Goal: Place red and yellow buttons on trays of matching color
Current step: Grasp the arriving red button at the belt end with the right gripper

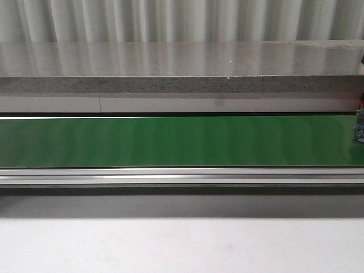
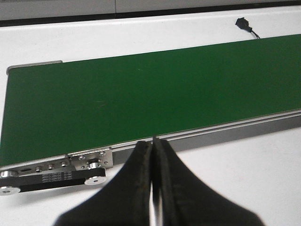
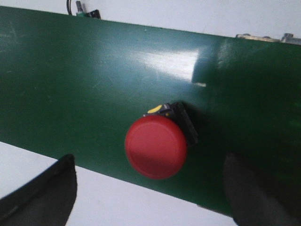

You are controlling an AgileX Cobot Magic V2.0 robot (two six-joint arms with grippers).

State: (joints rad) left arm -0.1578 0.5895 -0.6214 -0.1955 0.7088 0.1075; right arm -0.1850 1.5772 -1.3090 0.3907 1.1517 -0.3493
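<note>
Right claw (image 3: 150, 193) spread above red button (image 3: 155, 147) on green belt (image 3: 70, 84).

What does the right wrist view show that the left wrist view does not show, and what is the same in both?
Only the right wrist view shows a red button lying on the belt, with a black base and a yellow mark behind its cap; the right gripper is open, its fingers wide apart on either side of the button.

Only the left wrist view shows the belt's end with its roller bracket, a small black connector on the white table, and the left gripper shut, holding nothing.

Both show the green conveyor belt.
</note>
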